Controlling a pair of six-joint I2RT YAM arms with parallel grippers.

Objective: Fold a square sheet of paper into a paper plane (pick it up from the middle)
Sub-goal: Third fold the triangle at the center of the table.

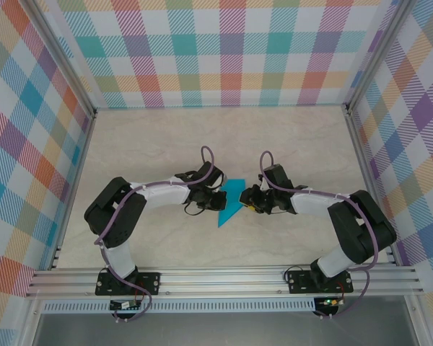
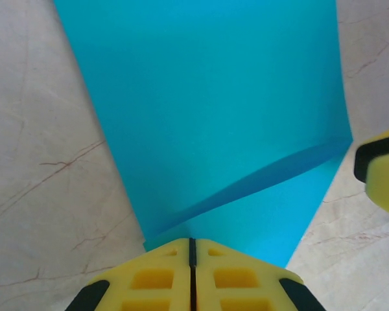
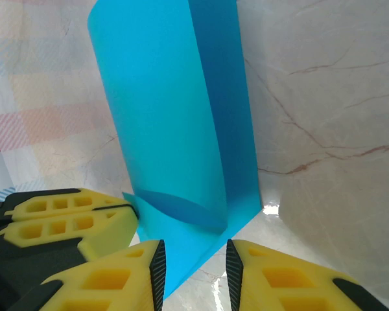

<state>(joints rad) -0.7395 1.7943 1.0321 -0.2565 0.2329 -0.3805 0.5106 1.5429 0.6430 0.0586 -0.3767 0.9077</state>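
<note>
Pale marbled table (image 1: pixel 202 137) is carrying the thin bright cyan-blue paper sheet (image 1: pixel 231 202), curling up between my 2 arms. My left gripper (image 2: pixel 191 245) is pinching its corner, fingers pressed together; my right gripper (image 3: pixel 194 254) is straddling its edge, spread.

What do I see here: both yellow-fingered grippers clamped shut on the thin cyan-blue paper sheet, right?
Not both. The left gripper is shut on the cyan-blue paper sheet; the right wrist view shows the right gripper open, straddling its edge.
</note>
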